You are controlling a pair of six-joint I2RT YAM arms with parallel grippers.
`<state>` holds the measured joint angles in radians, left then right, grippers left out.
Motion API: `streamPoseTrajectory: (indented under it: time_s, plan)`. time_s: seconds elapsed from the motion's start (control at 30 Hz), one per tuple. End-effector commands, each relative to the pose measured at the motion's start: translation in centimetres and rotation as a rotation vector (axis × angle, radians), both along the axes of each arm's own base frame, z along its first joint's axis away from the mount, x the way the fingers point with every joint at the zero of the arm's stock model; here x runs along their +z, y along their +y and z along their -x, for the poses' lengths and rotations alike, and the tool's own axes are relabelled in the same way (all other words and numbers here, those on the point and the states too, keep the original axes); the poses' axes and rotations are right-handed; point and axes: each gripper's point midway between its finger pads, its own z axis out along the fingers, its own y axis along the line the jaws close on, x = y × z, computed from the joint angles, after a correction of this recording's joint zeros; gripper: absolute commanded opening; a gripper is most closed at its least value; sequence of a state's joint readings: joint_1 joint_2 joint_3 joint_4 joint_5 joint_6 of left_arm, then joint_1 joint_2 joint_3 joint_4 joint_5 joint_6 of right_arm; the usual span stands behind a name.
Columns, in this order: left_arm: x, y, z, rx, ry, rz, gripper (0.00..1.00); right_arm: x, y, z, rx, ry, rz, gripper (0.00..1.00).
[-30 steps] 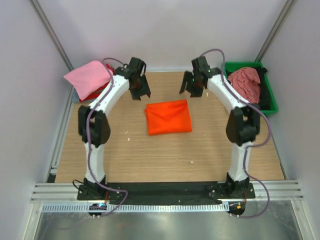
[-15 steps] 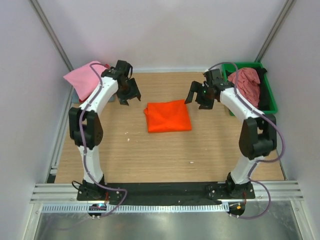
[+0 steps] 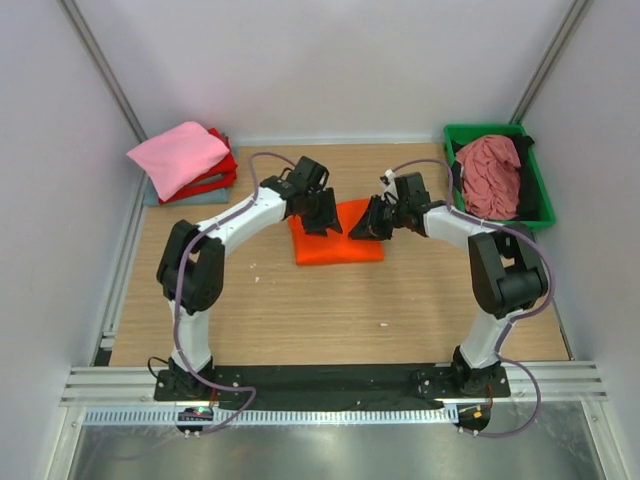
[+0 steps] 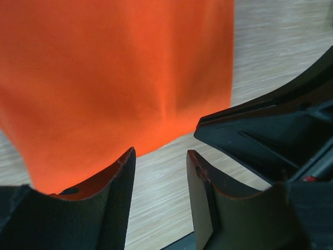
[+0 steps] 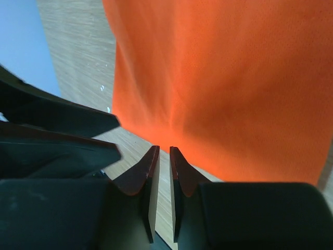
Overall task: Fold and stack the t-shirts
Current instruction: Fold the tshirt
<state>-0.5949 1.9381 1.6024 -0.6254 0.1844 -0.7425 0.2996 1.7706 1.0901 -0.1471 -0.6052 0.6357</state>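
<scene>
Over the near part of the orange t-shirt, both arms sit low.

From above, the folded orange t-shirt [image 3: 335, 248] lies mid-bench [image 3: 300, 320] with the left fingers [image 3: 325, 222] and right fingers [image 3: 372, 228] by its near edge, placed, I judge, to lift it toward the stack of pink tee [image 3: 178, 155], red tee [image 3: 215, 178] and grey-blue tee [image 3: 152, 196] to its far left. To its far right a green tray [image 3: 543, 190] holds a crumpled dusty-rose tee [image 3: 488, 172], with black cloth [image 3: 527, 147] at the rim. Left wrist view: the fingers [image 4: 112, 203] stand partly apart with bare bench [image 4: 270, 47] between them, one tip overlapping the orange hem [image 4: 119, 67], nothing held. Right wrist view: the fingers [image 5: 143, 177] are all but closed, their tips at the orange edge [image 5: 223, 78] where a crease runs toward them; whether cloth is pinched I cannot tell.
</scene>
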Motion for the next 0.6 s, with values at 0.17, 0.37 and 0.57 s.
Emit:
streamPoseTrajectory:
  time_s: [0.17,0.37,0.57]
  plan:
    - [-6.6,-1.2,2.2,0.011,0.109,0.019,0.40,-5.7,-0.7,1.8,0.019,0.098,0.060,0.17]
    - [-11.2,3.7,6.8,0.052,0.166,-0.118,0.40,-8.9,-4.0,5.2,-0.067,0.163,0.209,0.17]
    - [-9.3,5.9,8.0,0.022,0.136,-0.204,0.45,-6.7,-4.8,5.7,-0.076,0.116,0.248,0.23]
